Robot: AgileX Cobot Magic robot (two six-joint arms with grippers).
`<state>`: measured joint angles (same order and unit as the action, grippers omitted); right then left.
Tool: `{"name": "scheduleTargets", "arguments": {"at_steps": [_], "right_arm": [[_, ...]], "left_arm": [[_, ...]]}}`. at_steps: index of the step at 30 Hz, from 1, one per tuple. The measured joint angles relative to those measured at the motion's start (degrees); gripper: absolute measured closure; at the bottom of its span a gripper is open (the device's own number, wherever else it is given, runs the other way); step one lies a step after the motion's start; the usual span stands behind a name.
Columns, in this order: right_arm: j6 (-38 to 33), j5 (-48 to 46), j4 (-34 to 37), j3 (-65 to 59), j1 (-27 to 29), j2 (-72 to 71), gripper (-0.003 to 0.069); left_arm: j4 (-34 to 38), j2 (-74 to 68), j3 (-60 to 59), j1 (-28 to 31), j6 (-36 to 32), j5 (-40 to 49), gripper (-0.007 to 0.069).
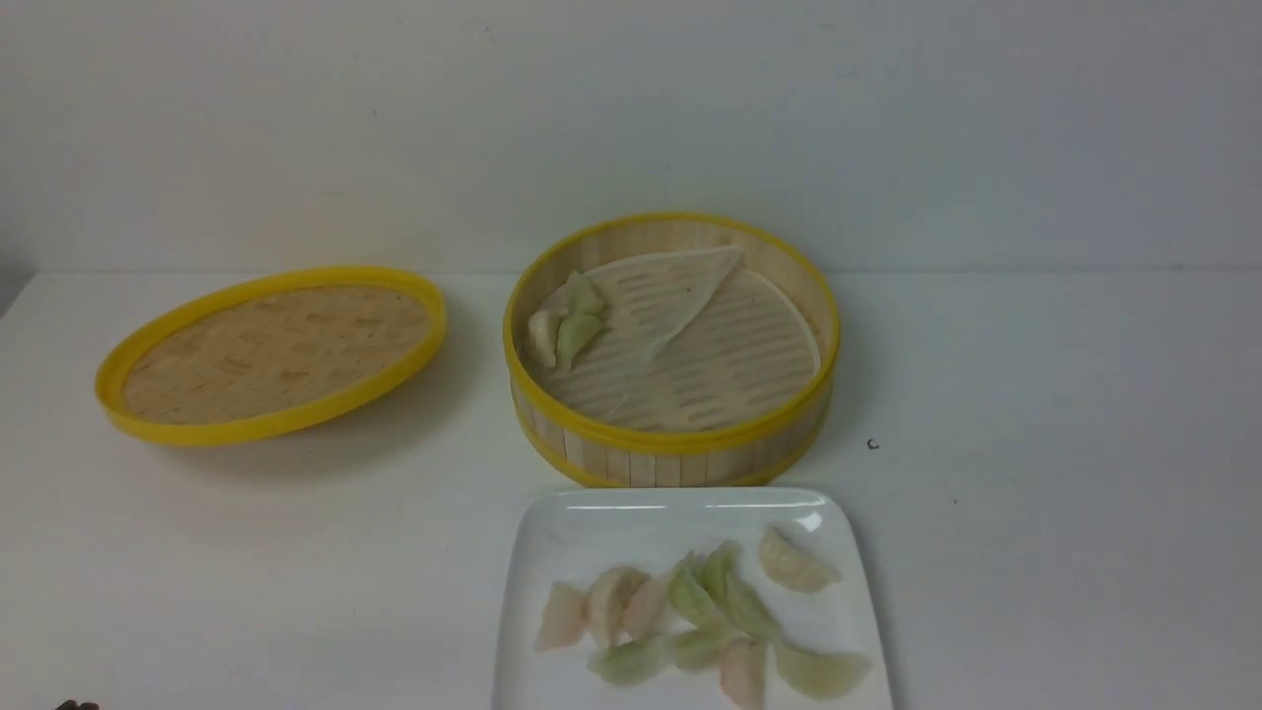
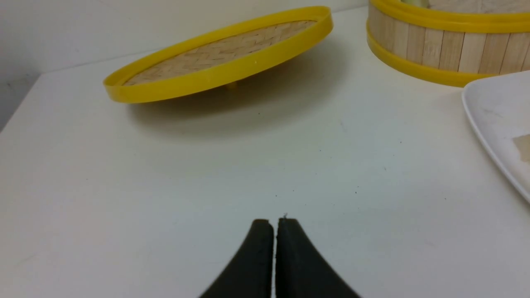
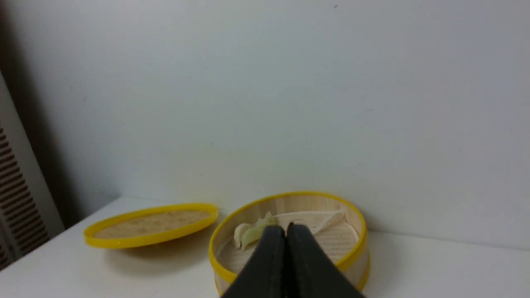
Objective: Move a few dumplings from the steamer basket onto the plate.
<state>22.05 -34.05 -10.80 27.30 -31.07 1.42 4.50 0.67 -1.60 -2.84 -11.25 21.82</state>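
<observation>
The steamer basket has pale wooden slat walls and smooth yellow rims, and the lid is matt woven bamboo. The plate is glossy white, the dumplings translucent, the counter matt white.

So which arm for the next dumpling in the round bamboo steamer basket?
Right, likely: shut right gripper faces the pale-green dumplings in the yellow-rimmed bamboo basket; left gripper hangs low over white table.

Lab-like test bench: white table against plain white wall (slatted panel beside it).

Closed right gripper before steamer basket, dumplings.
</observation>
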Motion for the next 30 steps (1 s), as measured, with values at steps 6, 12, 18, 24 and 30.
{"name": "scheduleTargets", "arguments": {"at_steps": [6,12,18,24,30], "right_arm": [[12.11,-1.61,-8.00,-7.94,0.00,-1.96,0.0672],[14.63,-1.45,-9.57,-9.97,0.00,-1.49,0.0672],[14.77,2.51,-10.12,-9.97,0.00,-1.49,0.0672],[5.61,11.74,-3.72,-10.57,0.00,-1.27,0.0672],[-14.89,14.47,12.54,-11.03,0.00,-1.09,0.0672]], "left_arm": [[0.00,0.00,0.00,0.00,0.00,0.00,0.0631],[-0.06,0.00,0.00,0.00,0.00,0.00,0.0631],[-0.06,0.00,0.00,0.00,0.00,0.00,0.0631],[-0.06,0.00,0.00,0.00,0.00,0.00,0.0631],[-0.06,0.00,0.00,0.00,-0.06,0.00,0.0631]]}}
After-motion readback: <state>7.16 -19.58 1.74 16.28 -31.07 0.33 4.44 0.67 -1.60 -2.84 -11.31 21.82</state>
